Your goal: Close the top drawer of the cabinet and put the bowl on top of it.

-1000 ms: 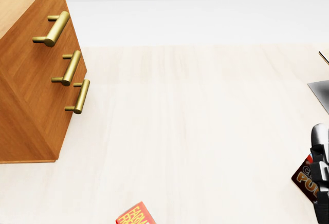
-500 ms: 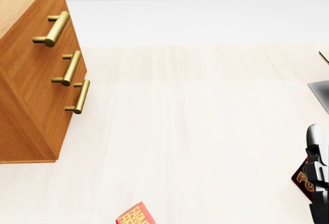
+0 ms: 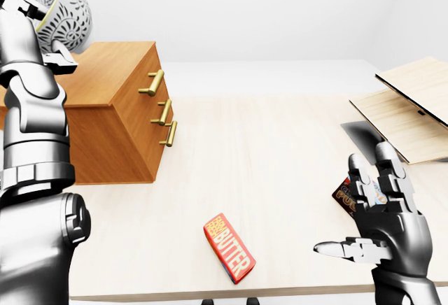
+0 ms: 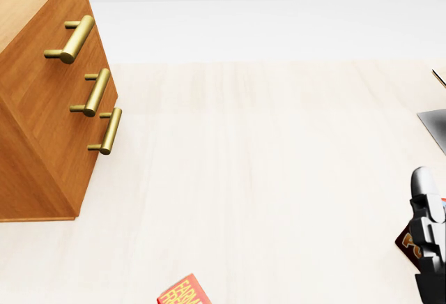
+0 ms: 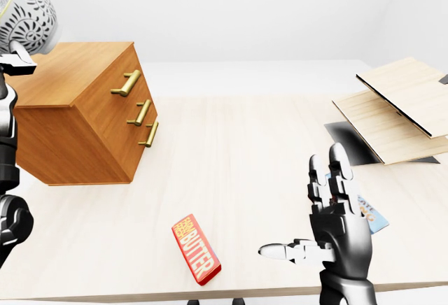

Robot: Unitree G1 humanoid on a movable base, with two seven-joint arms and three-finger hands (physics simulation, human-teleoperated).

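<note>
We look across a pale wooden worktop (image 3: 266,151) that fills most of the eye views; at its left stands the wooden cabinet (image 5: 77,119), its three drawer fronts lying flush as far as we can judge, each with a brass handle (image 4: 73,39); at the right edge lie light wooden boards (image 5: 399,109), one stacked partly over the other; our left arm (image 3: 31,144) rises up the left side of the left-eye view, and the left hand (image 3: 21,4) at its top grips the rim of the patterned bowl (image 3: 66,11), which hangs tipped on its side above the left end of the cabinet's top, though we cannot tell whether it touches the wood; our right hand (image 3: 392,228) stands low at the right with fingers spread wide and upright, thumb out sideways, holding nothing; a red butter box (image 3: 229,247) lies flat near the worktop's lower edge, well apart from the cabinet; a small dark packet (image 3: 344,196) shows partly behind the right hand's fingers.
</note>
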